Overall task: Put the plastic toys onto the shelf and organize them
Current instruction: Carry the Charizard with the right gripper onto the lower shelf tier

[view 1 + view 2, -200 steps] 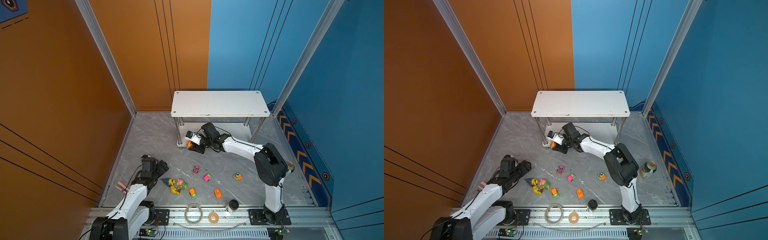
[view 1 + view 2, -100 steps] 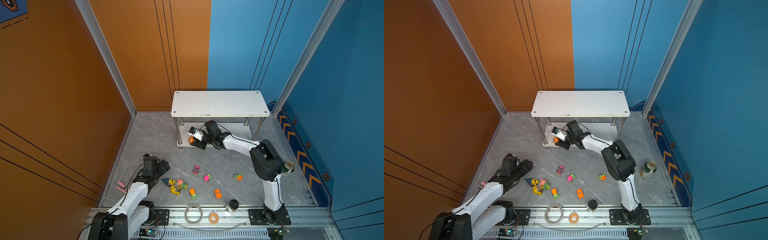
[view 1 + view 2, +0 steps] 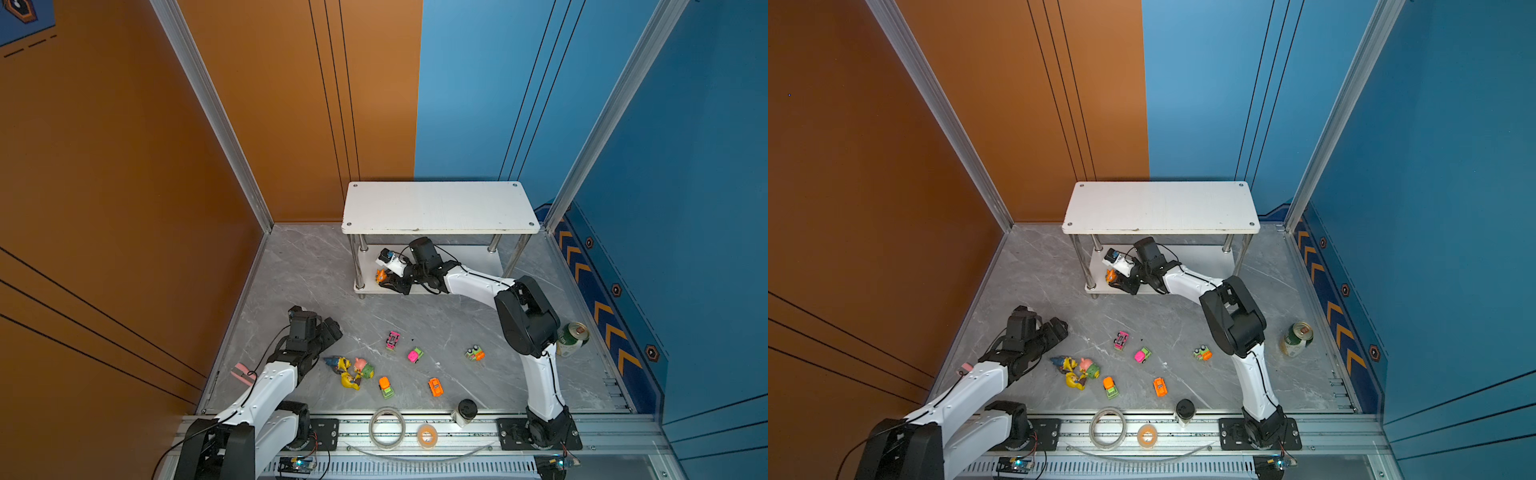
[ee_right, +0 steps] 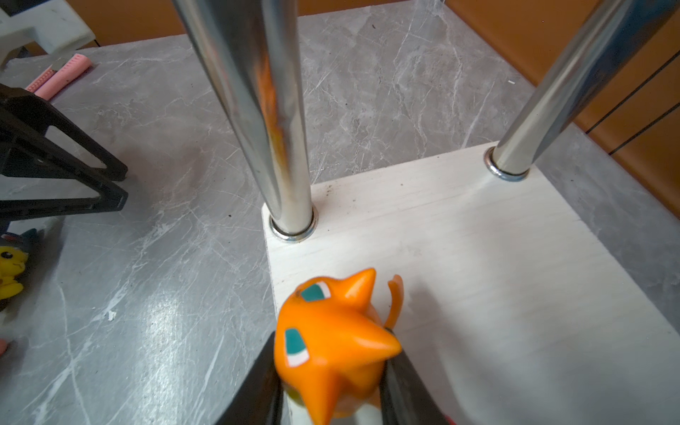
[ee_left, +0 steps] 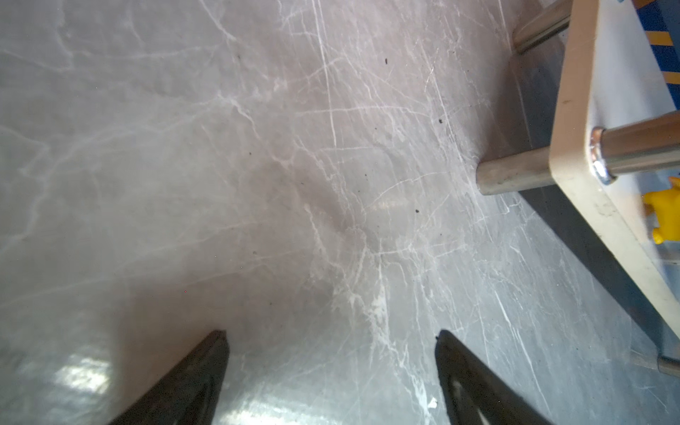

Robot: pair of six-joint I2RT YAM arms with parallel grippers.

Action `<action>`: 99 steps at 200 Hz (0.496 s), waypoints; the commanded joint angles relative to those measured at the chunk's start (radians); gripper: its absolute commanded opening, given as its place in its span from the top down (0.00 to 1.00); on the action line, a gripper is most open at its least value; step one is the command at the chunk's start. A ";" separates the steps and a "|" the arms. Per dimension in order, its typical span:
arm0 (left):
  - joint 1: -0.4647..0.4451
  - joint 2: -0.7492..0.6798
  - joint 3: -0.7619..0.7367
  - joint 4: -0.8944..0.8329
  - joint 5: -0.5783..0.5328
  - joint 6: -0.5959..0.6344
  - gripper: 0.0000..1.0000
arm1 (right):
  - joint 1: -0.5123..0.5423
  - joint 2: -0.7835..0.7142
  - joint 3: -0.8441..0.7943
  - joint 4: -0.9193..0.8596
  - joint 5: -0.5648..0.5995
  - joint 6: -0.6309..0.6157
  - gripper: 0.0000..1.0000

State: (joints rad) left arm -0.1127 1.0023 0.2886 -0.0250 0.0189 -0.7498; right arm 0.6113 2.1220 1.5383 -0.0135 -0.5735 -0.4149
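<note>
Right wrist, orange fig (image 4: 331, 349) held, shelf (image 4: 496, 265) corner

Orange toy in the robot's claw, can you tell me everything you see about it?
The orange figurine looks like glossy plastic, with pointy ears, teal-and-white eyes, a thin curled tail and a cream lower body. The right gripper pinches it from both sides. It is over a corner of the shelf, at the lower board, beside a chrome post. Whether it touches the board is unclear.
</note>
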 commanded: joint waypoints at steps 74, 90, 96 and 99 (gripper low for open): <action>-0.018 0.023 0.019 -0.019 -0.022 0.006 0.09 | -0.020 0.032 0.017 -0.023 0.025 0.031 0.48; -0.020 0.022 0.021 -0.020 -0.022 0.006 0.10 | -0.020 0.031 0.019 -0.021 0.032 0.037 0.47; -0.020 0.022 0.020 -0.022 -0.022 0.006 0.10 | -0.019 0.032 0.020 -0.018 0.035 0.037 0.46; -0.021 0.022 0.021 -0.022 -0.022 0.006 0.09 | -0.020 0.033 0.019 -0.018 0.035 0.039 0.46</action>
State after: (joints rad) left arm -0.1219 1.0130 0.2924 -0.0170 0.0093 -0.7494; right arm 0.5961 2.1365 1.5402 -0.0151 -0.5625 -0.3920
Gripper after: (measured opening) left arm 0.904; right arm 0.533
